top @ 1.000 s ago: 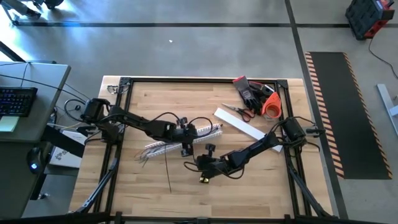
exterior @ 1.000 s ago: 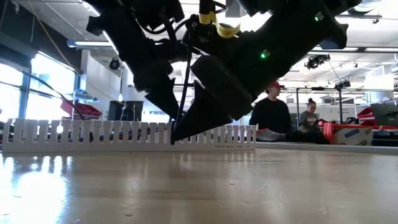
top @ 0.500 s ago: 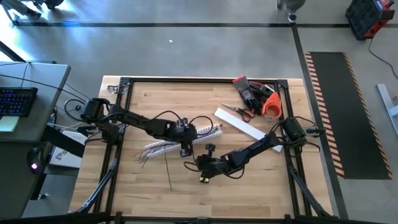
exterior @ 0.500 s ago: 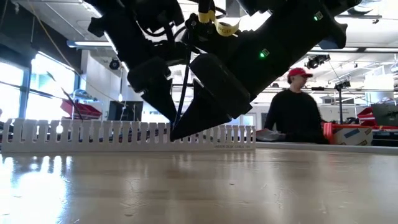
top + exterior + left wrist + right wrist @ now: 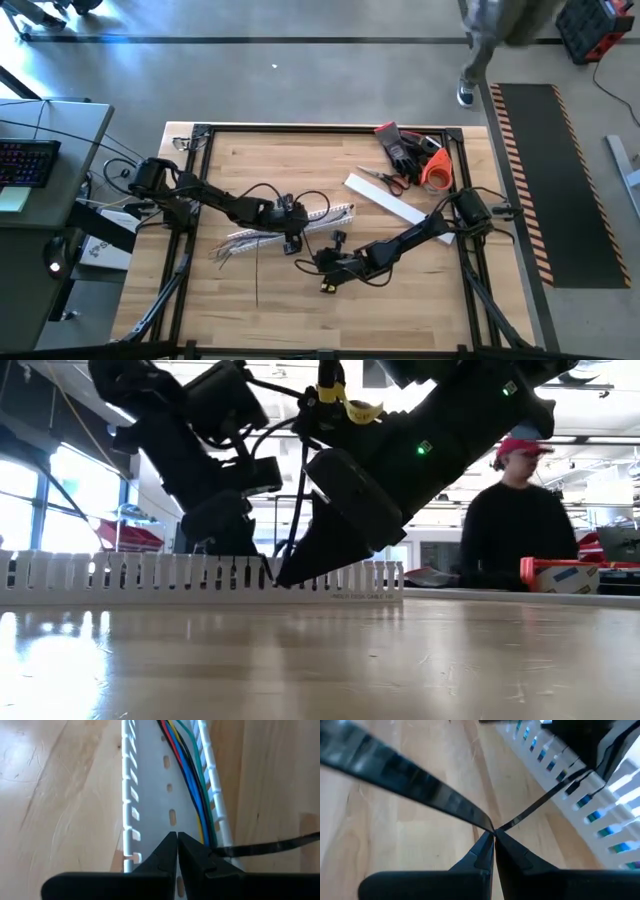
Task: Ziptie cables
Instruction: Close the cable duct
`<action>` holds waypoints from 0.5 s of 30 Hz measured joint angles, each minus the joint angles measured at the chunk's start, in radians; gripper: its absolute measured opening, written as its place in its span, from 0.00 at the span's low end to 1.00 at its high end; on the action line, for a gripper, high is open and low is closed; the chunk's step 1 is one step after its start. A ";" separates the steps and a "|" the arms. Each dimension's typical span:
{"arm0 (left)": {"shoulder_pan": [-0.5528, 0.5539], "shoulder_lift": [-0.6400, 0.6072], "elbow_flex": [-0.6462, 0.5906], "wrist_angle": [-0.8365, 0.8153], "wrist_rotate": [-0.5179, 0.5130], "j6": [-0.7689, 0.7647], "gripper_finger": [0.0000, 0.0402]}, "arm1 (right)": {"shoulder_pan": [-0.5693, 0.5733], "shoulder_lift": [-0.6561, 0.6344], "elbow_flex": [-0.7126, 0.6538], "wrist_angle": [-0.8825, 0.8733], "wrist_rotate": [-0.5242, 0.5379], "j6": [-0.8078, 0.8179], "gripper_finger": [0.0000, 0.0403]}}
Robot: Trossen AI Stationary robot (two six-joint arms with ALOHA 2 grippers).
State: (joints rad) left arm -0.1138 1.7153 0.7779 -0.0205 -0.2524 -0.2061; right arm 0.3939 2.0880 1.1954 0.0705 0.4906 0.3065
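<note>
I'm pinching a ziptie (image 5: 540, 800) in the closed right gripper (image 5: 322, 262) at frame centre; left gripper (image 5: 177, 840) closed, empty, over the cables (image 5: 192, 780) — a tie is already around them

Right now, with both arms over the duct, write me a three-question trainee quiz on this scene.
1. True or false: the cables lie inside the white slotted duct.
2. What does the right gripper pinch? A) a screwdriver B) a ziptie C) a bolt
3. Fill in: the left gripper, poised over the duct, is ___ (open or shut).

Key: 1 true; 2 B; 3 shut.
</note>
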 joint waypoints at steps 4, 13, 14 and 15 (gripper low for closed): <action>-0.005 -0.001 -0.032 0.053 -0.006 -0.018 0.00 | -0.001 0.000 0.000 -0.028 -0.042 0.028 0.00; -0.005 0.000 -0.085 0.159 -0.006 -0.025 0.00 | 0.003 0.000 0.000 -0.098 -0.095 0.059 0.00; -0.005 0.000 -0.088 0.159 -0.006 -0.027 0.00 | 0.006 0.000 0.000 -0.103 -0.095 0.060 0.00; -0.006 0.000 -0.088 0.158 -0.006 -0.028 0.00 | 0.008 0.000 0.000 -0.112 -0.090 0.060 0.00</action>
State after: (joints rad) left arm -0.1194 1.7157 0.6895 0.1380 -0.2588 -0.2340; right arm 0.4019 2.0880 1.1957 -0.0416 0.4002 0.3660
